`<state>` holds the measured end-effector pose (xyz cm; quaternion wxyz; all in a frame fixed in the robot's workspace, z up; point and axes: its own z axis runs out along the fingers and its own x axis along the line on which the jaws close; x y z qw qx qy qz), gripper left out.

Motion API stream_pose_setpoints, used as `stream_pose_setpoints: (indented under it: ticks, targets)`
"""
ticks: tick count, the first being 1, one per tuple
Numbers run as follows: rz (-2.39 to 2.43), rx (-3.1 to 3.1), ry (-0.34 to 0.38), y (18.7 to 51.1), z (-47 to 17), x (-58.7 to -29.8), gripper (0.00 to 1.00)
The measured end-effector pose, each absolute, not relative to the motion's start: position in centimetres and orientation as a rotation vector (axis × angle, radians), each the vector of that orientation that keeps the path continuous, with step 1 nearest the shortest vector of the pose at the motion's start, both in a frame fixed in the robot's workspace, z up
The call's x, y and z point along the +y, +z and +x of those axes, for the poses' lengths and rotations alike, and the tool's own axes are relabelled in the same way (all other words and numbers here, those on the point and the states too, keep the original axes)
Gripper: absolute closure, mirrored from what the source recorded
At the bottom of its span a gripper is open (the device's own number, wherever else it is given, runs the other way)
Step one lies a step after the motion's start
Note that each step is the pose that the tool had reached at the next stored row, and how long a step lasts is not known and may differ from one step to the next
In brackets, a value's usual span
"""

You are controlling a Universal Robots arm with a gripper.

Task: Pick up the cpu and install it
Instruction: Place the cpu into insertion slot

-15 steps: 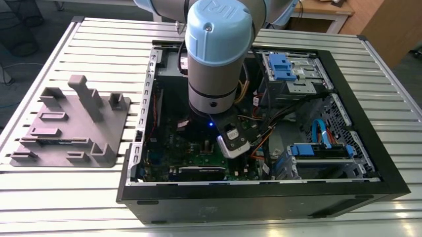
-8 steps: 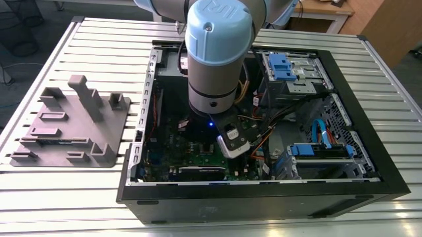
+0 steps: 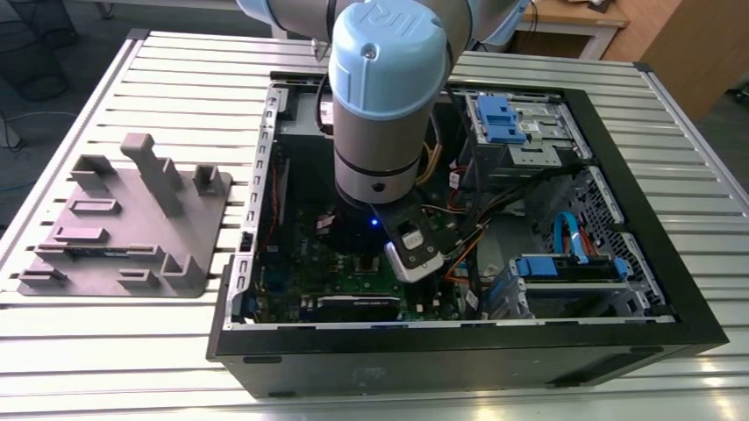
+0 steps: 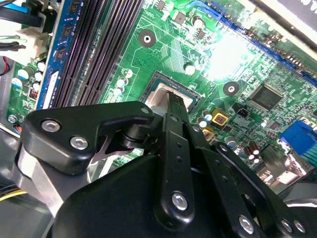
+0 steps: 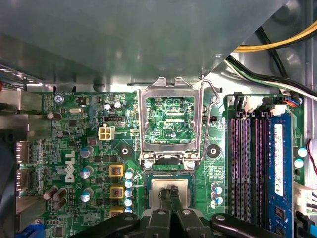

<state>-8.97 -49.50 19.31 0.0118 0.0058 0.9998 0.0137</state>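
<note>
My jaws hang inside the open computer case (image 3: 468, 360), drawn almost together and gripping nothing, their narrow tips poised over the middle of the cpu (image 5: 161, 184). Whether the tips touch its metal top, I cannot tell. In both wrist views the cpu (image 4: 157, 98) lies flat in its socket on the green motherboard (image 5: 79, 144), directly beneath the jaws. The silver socket frame (image 5: 171, 89) stands flipped open just beyond the jaws' tips, hinged at the socket's edge, with bare board showing through its window. The dark memory slots (image 5: 247, 163) run alongside the socket, off to one side of the jaws. In the exterior view my arm (image 3: 387, 96) reaches straight down into the case. A grey plastic tray (image 3: 129, 219) with upright posts sits well apart from the jaws, outside the case on the slatted surface (image 3: 94, 351).
</note>
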Motion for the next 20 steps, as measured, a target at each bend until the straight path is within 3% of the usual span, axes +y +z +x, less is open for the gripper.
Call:
stream_pose_setpoints:
  ticks: [20]
  targets:
    - [0.018,3.117,0.044,22.2,-9.0,-49.5,0.89]
